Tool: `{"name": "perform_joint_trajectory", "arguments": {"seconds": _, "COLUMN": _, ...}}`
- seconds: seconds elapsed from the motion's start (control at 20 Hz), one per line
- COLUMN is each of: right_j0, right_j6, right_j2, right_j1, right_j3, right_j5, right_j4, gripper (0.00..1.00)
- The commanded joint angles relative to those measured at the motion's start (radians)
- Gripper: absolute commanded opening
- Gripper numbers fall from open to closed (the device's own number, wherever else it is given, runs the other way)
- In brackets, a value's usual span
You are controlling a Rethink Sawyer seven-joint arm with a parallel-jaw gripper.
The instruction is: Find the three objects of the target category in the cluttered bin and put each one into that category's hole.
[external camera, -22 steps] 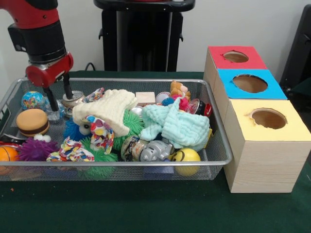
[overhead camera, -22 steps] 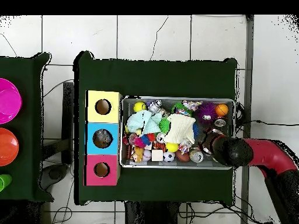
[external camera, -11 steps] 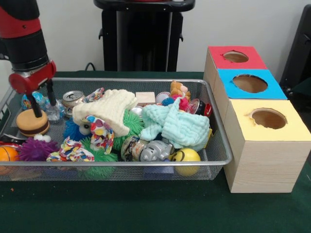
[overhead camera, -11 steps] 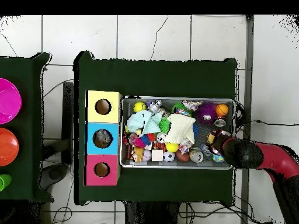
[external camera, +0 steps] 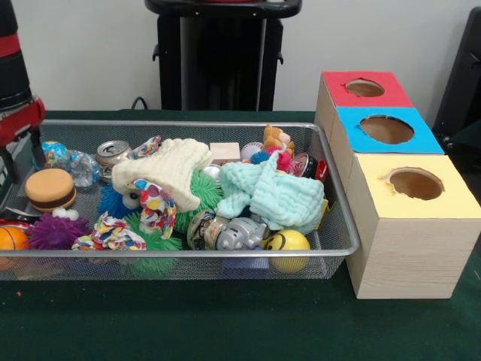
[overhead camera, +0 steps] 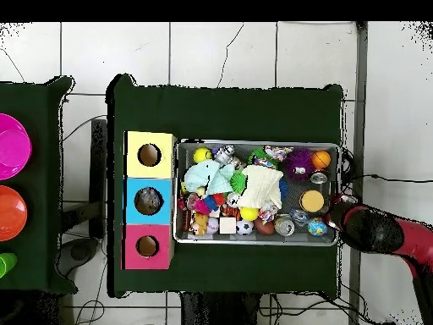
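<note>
Judging progress: nothing from the bin appears delivered yet; all three picks look still to do, though the hole interiors are too dark to be sure.
Table (external camera: 225, 331): dark green cloth, carrying the bin and the box row across the middle of the frame.
Bin (external camera: 334, 226): wire mesh tray filling the left and centre of the front view, still packed with mixed clutter.
Hole boxes: yellow box (external camera: 421, 226) at lower right, blue box (external camera: 387, 129) behind it, red box (external camera: 364, 89) furthest up, touching in a row just right of the bin.
Arm (overhead camera: 397, 237): red and black, at the lower right of the overhead view, outside the bin's right edge.
End effector (external camera: 21, 150): at the far left edge of the front view, by the bin's left rim, carrying nothing; I cannot tell whether it is open or closed.
Cloths: cream cloth (external camera: 169, 169) and mint cloth (external camera: 274, 192) draped over the centre, likely hiding things beneath.
Candidates: burger toy (external camera: 50, 188) at left, soda can (external camera: 113, 150) upper left, yellow smiley ball (external camera: 288, 242) at the front rim, orange ball (external camera: 10, 239) lower left.
Target category: not named, so which three belong cannot be told.
Remaining: search, grasp, carry right, drop, three times.
</note>
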Motion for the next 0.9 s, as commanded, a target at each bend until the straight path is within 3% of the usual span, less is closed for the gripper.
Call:
{"name": "perform_joint_trajectory", "arguments": {"seconds": 0.05, "right_j0": -0.025, "right_j6": -0.280, "right_j2": -0.020, "right_j1": 0.038, "right_j3": -0.051, "right_j5": 0.113, "right_j4": -0.052, "gripper": 1.00}}
{"name": "perform_joint_trajectory", "arguments": {"seconds": 0.45, "right_j0": -0.054, "right_j6": -0.202, "right_j2": -0.030, "right_j1": -0.013, "right_j3": 0.065, "right_j5": 0.049, "right_j4": -0.070, "gripper": 1.00}}
{"name": "perform_joint_trajectory", "arguments": {"seconds": 0.9, "right_j0": -0.053, "right_j6": -0.137, "right_j2": -0.040, "right_j1": -0.024, "right_j3": 0.121, "right_j5": -0.002, "right_j4": -0.095, "gripper": 1.00}}
